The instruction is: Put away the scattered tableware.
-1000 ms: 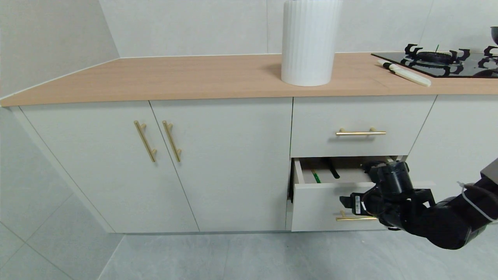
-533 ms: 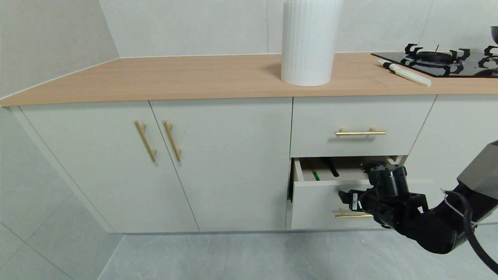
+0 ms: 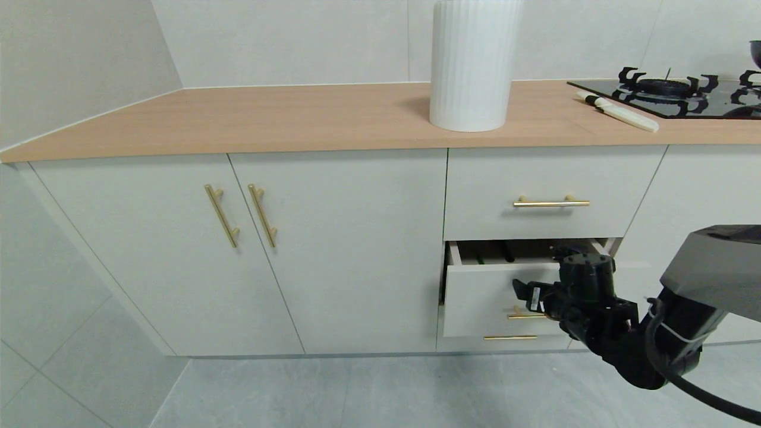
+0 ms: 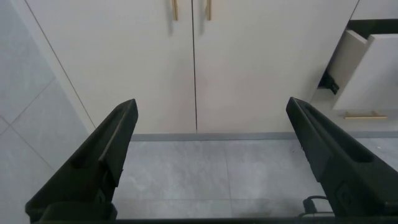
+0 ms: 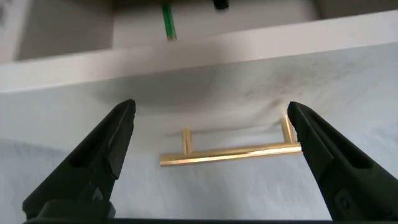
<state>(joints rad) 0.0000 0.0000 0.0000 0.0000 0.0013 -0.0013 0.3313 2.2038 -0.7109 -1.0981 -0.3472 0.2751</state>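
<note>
Knife [image 3: 621, 113] lies slantwise on countertop [image 3: 297, 119], black end toward wall [image 3: 297, 41].

The right pincer [image 5: 211, 112] is held close before the pale drawer front [image 5: 348, 68], its two dark fingers [image 5: 99, 155] spread wide. The brass handle [image 5: 231, 152], a bar on two short posts, lies between the fingers. One end of the bar reaches up to a finger, but contact cannot be told. Past the front's edge the drawer stands open, with a slim green piece [image 5: 168, 22] and the end of a black piece [image 5: 221, 4] inside.
</note>
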